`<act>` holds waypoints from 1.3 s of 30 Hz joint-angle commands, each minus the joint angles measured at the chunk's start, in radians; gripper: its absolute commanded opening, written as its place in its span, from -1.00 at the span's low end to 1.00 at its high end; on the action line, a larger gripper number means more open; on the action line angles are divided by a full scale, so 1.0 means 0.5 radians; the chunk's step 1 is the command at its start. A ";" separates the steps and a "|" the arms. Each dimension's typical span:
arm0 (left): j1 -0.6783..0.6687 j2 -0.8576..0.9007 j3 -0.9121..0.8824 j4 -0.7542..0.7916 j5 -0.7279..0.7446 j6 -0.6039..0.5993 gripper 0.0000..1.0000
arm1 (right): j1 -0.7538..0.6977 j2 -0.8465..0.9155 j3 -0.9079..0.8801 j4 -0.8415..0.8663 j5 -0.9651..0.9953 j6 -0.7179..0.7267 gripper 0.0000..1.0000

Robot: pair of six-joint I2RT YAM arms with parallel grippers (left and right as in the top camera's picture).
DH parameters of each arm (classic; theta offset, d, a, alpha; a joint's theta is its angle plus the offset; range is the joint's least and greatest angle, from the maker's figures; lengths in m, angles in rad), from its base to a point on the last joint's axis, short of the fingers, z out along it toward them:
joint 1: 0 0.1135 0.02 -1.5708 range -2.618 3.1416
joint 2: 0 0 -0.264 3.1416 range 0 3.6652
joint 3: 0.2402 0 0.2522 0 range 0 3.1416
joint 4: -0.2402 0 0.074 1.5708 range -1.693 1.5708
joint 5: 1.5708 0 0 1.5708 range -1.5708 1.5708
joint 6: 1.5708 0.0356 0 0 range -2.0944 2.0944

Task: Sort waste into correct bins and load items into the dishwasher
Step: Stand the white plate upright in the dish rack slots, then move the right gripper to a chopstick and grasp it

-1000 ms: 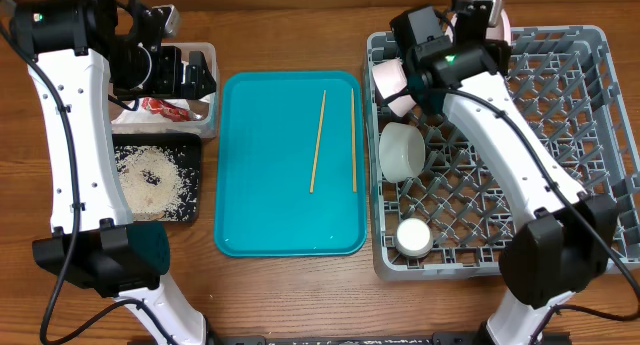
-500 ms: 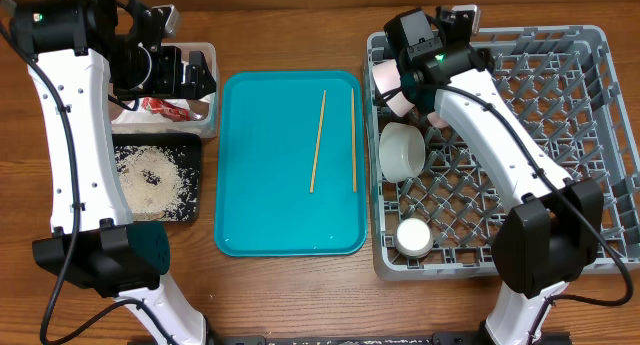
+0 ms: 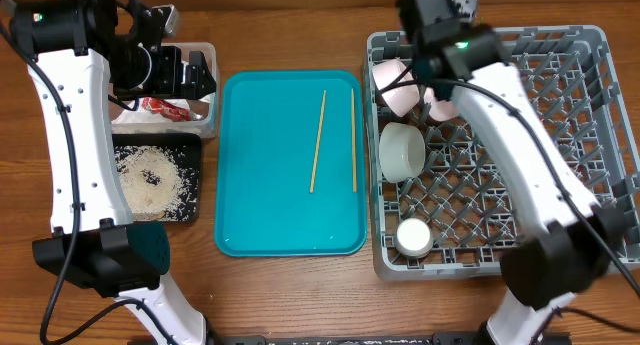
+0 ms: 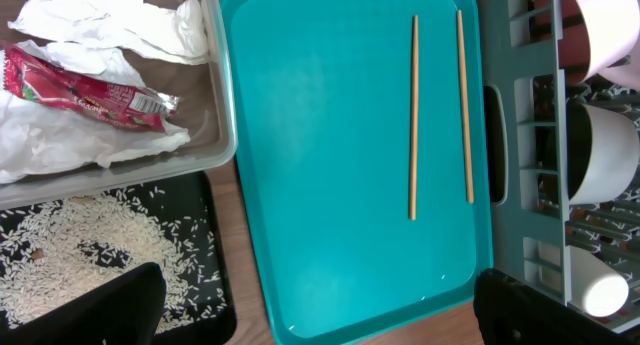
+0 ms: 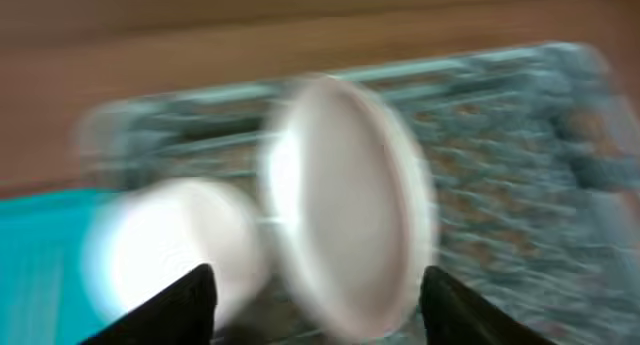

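Wooden tabletop fills the overhead view. The waste looks sorted. The red wrapper [image 3: 160, 106] lies in the clear tub [image 3: 213, 105] just below the left gripper [image 3: 192, 75], and the rice [image 3: 150, 175] is spread in the black tray [image 3: 186, 211] beside it. The grey rack [image 3: 580, 105] holds the plate [image 3: 441, 109], 2 bowls [image 3: 401, 150] and 1 cup [image 3: 413, 236], all near the right arm [image 3: 500, 95]. I judge that only the 2 chopsticks [image 3: 317, 140] are left. They lie on the teal tray [image 3: 270, 185], well apart from both sets of jaws.

From the left wrist, the jaws are spread wide and hold nothing. The thin, pale wooden chopsticks lie almost parallel ahead of them. The white napkin [image 4: 110, 20] is off to one side in the tub, with the wrapper on top of it.

From the right wrist the picture is badly blurred. The right gripper [image 5: 318, 280] has its jaws spread and empty. The plate stands on edge just ahead of them, with 1 bowl beside it.
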 commanded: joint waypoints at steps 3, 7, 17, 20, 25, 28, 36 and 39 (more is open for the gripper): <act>-0.008 -0.042 0.042 0.006 0.026 0.021 1.00 | 0.162 -0.099 0.004 0.146 -1.003 0.260 0.07; -0.008 -0.042 0.042 0.006 0.026 0.021 1.00 | 0.396 -0.002 -0.169 0.266 -0.845 0.512 0.06; -0.008 -0.042 0.042 0.006 0.026 0.021 1.00 | 0.668 0.450 -0.326 0.396 -0.708 0.842 -0.02; -0.008 -0.042 0.042 0.006 0.026 0.021 1.00 | 0.681 0.571 -0.326 0.394 -0.708 0.886 -0.03; -0.008 -0.042 0.042 0.006 0.026 0.021 0.99 | 0.681 0.714 -0.326 0.399 -0.726 0.911 -0.03; -0.008 -0.042 0.042 0.006 0.026 0.021 1.00 | 0.681 0.779 -0.326 0.412 -0.799 0.909 -0.07; -0.008 -0.042 0.042 0.006 0.026 0.021 0.99 | 0.681 0.877 -0.327 0.414 -0.914 0.910 -0.39; -0.008 -0.042 0.042 0.006 0.026 0.021 1.00 | 0.681 0.877 -0.332 0.394 -0.928 0.918 -0.74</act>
